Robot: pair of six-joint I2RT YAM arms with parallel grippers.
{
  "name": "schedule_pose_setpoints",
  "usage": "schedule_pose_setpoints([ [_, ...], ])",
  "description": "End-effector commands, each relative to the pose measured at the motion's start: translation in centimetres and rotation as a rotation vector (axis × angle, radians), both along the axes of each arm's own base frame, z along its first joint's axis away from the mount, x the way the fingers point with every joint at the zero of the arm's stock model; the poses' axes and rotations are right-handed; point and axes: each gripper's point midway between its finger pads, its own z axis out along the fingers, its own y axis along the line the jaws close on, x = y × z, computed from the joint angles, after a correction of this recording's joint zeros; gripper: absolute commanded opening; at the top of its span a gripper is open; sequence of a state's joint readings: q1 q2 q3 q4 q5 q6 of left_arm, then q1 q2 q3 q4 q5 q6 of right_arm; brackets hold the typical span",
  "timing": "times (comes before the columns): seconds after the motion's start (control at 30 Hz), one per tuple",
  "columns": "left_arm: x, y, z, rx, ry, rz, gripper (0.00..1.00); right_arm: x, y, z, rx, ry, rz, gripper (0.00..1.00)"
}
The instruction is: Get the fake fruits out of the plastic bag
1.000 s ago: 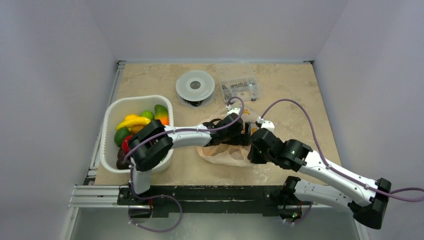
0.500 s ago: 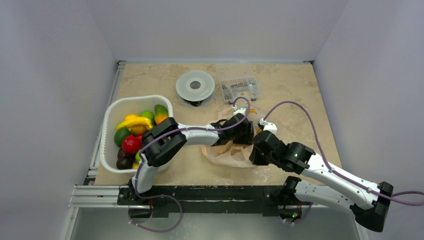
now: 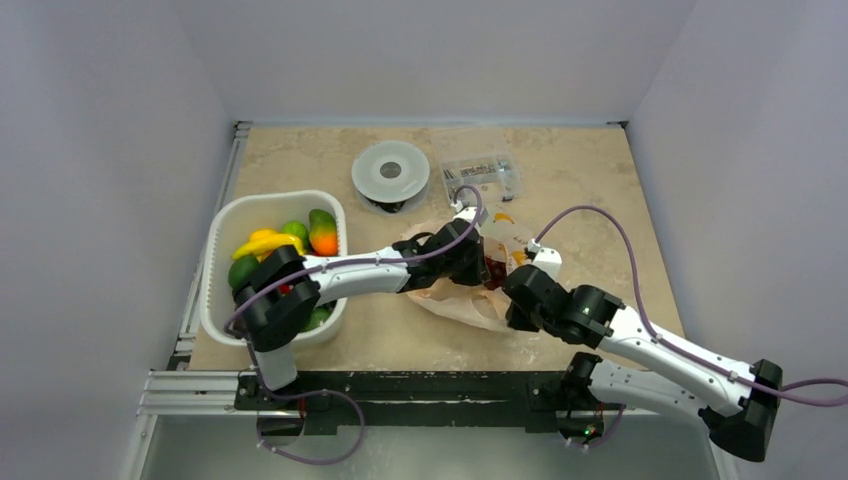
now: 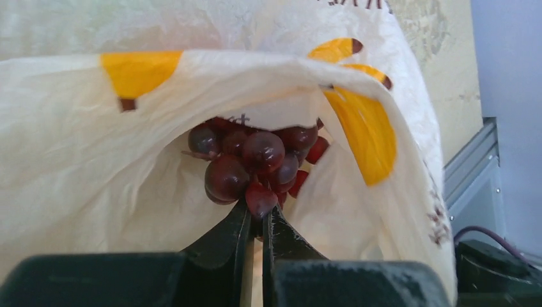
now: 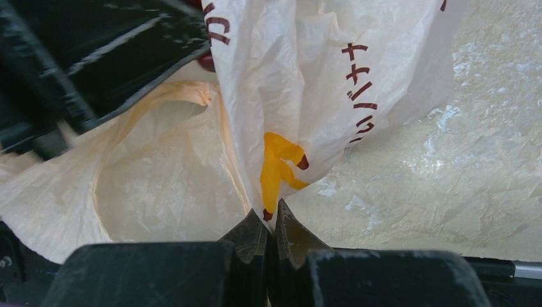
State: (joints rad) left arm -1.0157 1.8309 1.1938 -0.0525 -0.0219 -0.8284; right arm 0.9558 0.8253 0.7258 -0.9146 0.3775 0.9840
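At the left of the counter (image 3: 590, 190) stands a white tub (image 3: 222, 225) holding fake fruits (image 3: 262, 243), among them a green-to-orange mango (image 3: 322, 231) and a yellow banana-like piece. Toward the far edge, nearer the middle, lie a round grey reel (image 3: 390, 172) and, just beside it, a clear box of small parts (image 3: 480, 175). Centre: the plastic bag (image 3: 470, 305) lies crumpled on the counter, mouth facing the left arm. The left hand (image 4: 255, 211) reaches inside that mouth, its fingers drawn to a thin slit, the tips pinching the lowest berry of a bunch of dark red grapes (image 4: 249, 163) that sits inside the bag. Right of centre: the right hand (image 5: 270, 217) is closed tight on a fold of the bag's edge, by a yellow printed mark, with the film rising from between its fingers.
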Motion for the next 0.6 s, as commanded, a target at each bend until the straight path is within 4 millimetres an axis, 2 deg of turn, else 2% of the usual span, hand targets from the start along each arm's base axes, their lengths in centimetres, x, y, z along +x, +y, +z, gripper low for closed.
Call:
schedule_pose_setpoints([
  [0.0, -0.7, 1.1, 4.3, -0.034, -0.08, -0.058, 0.0, 0.8, -0.9, -0.5, -0.033, -0.023, -0.083, 0.0],
  [0.13, -2.3, 2.6, 5.6, -0.018, -0.075, -0.11, 0.0, 1.1, -0.8, -0.2, -0.032, -0.035, -0.089, 0.0],
  [0.3, -3.9, 4.7, 7.2, -0.018, -0.077, -0.138, 0.0, 2.1, -1.0, 1.2, -0.033, -0.094, -0.119, 0.0],
  [0.37, -4.4, 5.4, 8.5, -0.028, -0.087, -0.144, 0.0, 2.3, -0.5, 1.2, -0.014, -0.1, -0.107, 0.0],
  [0.57, -5.7, 7.8, 13.8, -0.069, -0.14, -0.151, 0.0, 2.5, 0.2, 1.0, -0.021, -0.098, -0.075, 0.0],
])
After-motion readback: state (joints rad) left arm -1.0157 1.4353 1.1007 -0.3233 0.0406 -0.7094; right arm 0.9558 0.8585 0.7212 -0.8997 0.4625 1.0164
